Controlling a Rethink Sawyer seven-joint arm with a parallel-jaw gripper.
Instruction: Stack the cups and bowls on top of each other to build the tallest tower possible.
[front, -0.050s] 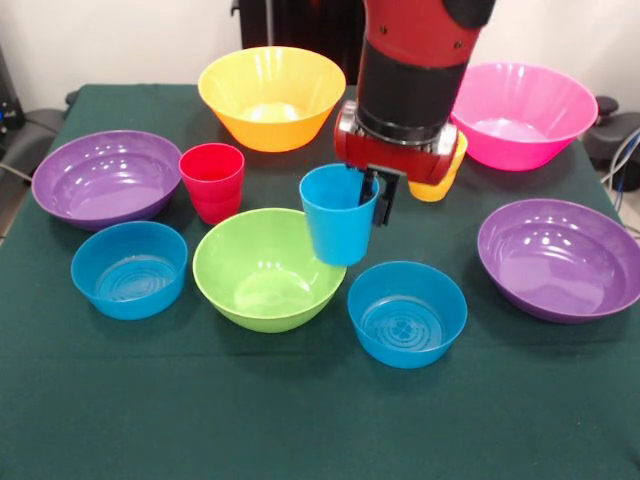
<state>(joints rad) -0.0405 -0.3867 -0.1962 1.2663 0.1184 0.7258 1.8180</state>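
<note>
Dark green cloth (300, 420) covers the worktop. Bowls: two purple (105, 178), two blue (128, 270), lime green (262, 272), orange-yellow (270, 98), pink (520, 115). Cups: red (212, 182), blue (338, 214), orange-yellow.

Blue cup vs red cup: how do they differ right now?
The blue cup is pinched at its rim by the gripper, tilted over the green bowl's edge; the red cup stands upright on the table, untouched. Colour differs: blue against red. Both are narrow tumblers, mouths up.
</note>
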